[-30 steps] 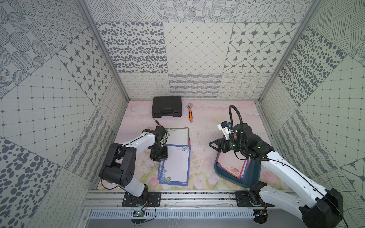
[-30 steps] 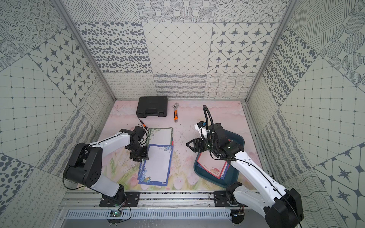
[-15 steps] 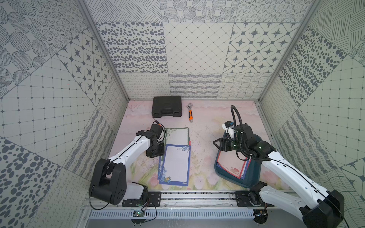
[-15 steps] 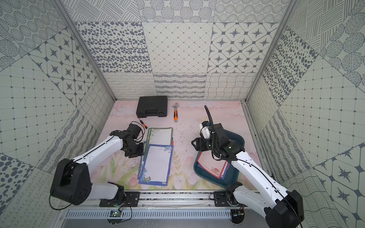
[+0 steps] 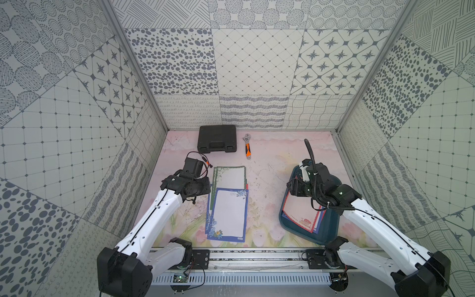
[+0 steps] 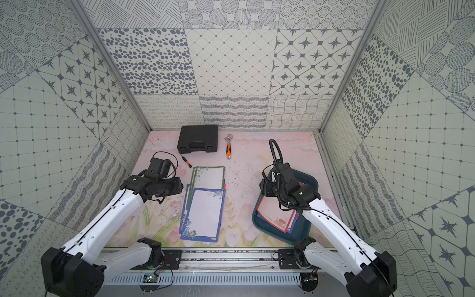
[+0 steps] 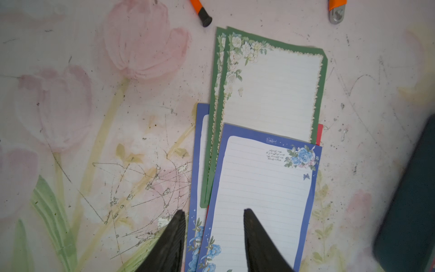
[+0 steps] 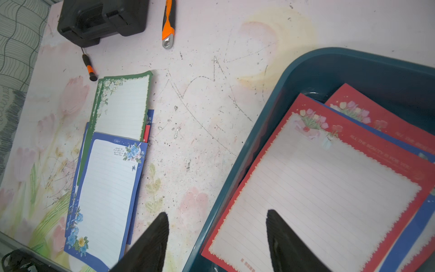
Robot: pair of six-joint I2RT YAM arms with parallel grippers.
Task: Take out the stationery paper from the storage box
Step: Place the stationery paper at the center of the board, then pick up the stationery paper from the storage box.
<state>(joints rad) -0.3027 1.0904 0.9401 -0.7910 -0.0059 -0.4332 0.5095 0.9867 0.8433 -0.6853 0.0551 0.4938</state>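
Both arms stretched out, wrists tipped down
The left gripper (image 7: 213,212) and right gripper (image 8: 217,213) each point downward, jaws spread and empty, forearms reaching forward.

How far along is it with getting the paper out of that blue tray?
Partway. Done: blue-bordered sheets and green-bordered sheets lie stacked on the table. In hand: nothing; the left tool hangs open over that stack, and the right tool hangs open over the storage box edge. Left: a red-bordered sheet on top, with more red and blue ones beneath it, lies in the box.
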